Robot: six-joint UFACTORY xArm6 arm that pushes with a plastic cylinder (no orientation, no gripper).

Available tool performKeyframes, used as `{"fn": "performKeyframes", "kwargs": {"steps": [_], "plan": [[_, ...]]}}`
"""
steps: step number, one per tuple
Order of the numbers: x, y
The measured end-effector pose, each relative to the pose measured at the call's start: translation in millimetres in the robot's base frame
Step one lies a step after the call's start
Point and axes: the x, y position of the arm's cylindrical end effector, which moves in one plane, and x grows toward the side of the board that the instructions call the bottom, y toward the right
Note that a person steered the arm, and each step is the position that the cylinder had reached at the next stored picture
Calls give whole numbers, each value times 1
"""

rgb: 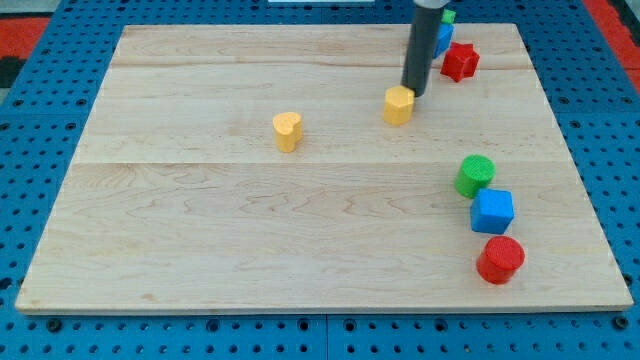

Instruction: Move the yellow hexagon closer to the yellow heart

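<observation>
Camera view: my tip (413, 94) touches yellow hexagon's (398, 104) upper right edge.

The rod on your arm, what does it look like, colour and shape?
It is a straight, round rod, dark grey to black, plain and smooth, with no markings or cables showing. It enters from the view's top, where a wider light grey part caps it. My tip is blunt, just up and right of the yellow hexagon.

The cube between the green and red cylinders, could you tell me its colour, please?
Blue: the cube shows clearly in the camera view.
</observation>
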Motion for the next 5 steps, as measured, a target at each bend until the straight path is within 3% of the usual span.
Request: {"fn": "performKeyframes", "kwargs": {"steps": [3, 5], "plan": [[35, 11], [58, -35]]}}
